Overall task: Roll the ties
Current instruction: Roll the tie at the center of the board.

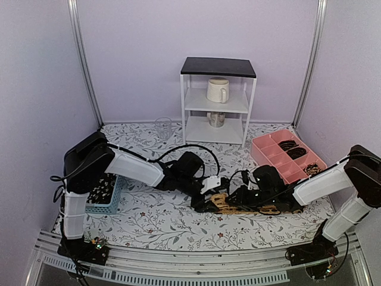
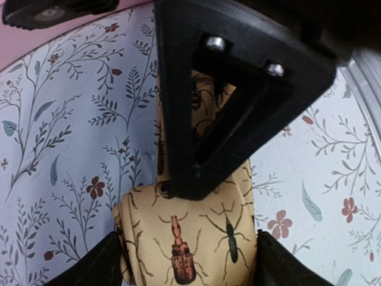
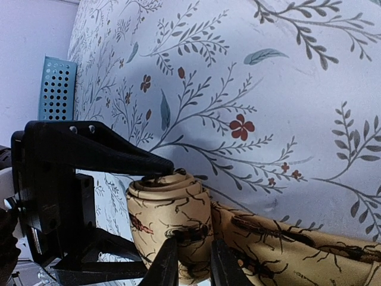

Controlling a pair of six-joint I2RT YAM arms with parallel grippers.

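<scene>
Tie roll (image 3: 169,220) behind jaws; basket (image 1: 105,207) left, seemingly stocked tray (image 1: 266,156) right.

The floral table (image 1: 161,223) carries a part-rolled tan tie (image 1: 221,202), blue basket (image 1: 104,207), pink tray (image 1: 265,159), white shelf (image 1: 205,128) and seemingly a glass (image 1: 164,127).

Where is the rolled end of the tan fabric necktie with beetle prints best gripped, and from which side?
Probably at the two spiral faces of the tan necktie's roll, coming from the side away from its flat tail. The roll is a short cylinder, so squeezing its curved wall could flatten it.
</scene>
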